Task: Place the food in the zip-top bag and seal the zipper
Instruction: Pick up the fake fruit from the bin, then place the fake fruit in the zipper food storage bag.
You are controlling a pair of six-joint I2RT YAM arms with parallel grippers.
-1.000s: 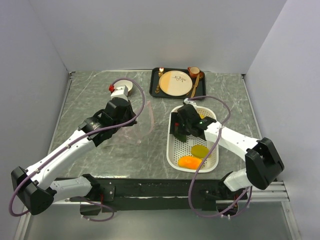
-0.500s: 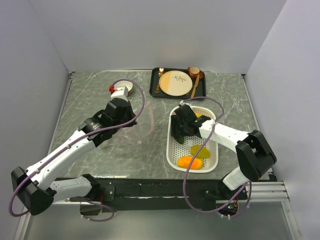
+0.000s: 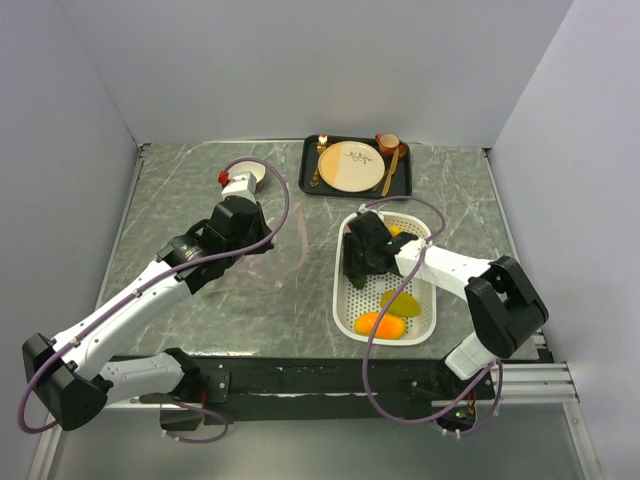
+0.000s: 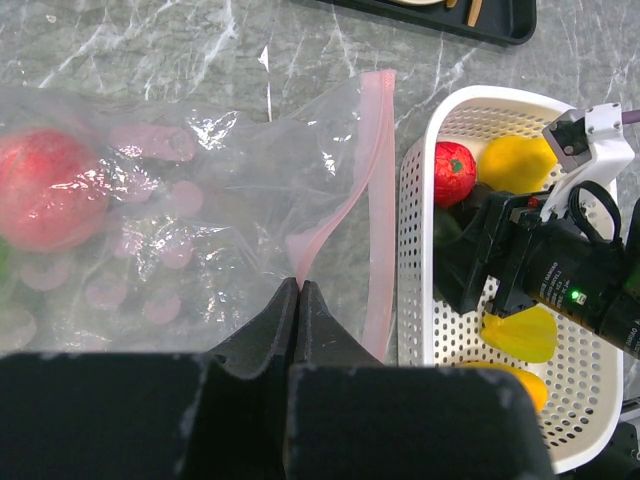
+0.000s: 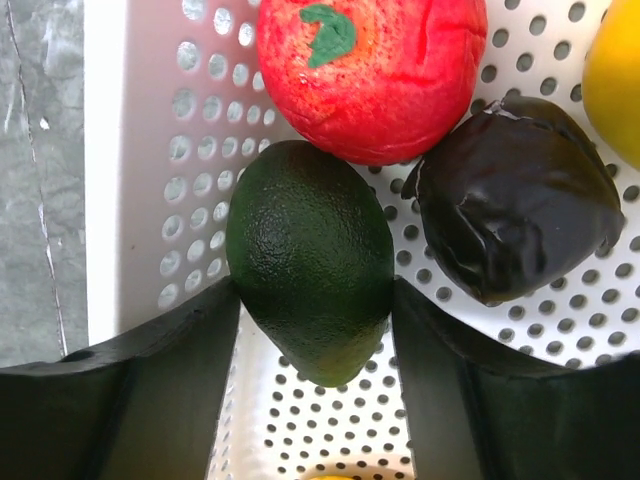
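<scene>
The right end effector (image 5: 313, 300) has its two fingers (image 5: 170, 370) set against opposite flanks of the dark green avocado (image 5: 305, 250), clamped across its short width. The avocado lies on the floor of the white perforated basket (image 5: 140, 200), hard by the basket's left wall. Its long axis runs in line with the fingers and its narrower end points back toward the wrist. Touching its far end is the red tomato (image 5: 370, 70), and a glossy dark piece (image 5: 515, 210) sits just beside it on the right.

The left end effector (image 4: 298, 295) is pinched together on the near lip of the zip-top bag (image 4: 200, 200), right at the pale pink zipper (image 4: 375, 200). The bag has its mouth end held up off the tabletop (image 3: 200, 180) just beside the basket, on the robot's left of it. Its mouth faces the basket, and the pink strip runs roughly parallel to the basket's long wall. A pink peach (image 4: 50, 190) already rests deep inside.

So the carry looks to run leftward from the basket, over its wall and into that mouth. How far the mouth gapes is hard to tell.

The right arm is the nearer one to the food. Its elbow is bent out to the right and its forearm angles in over the basket. The left arm stretches diagonally forward from the near left corner, wrist over the bag.
</scene>
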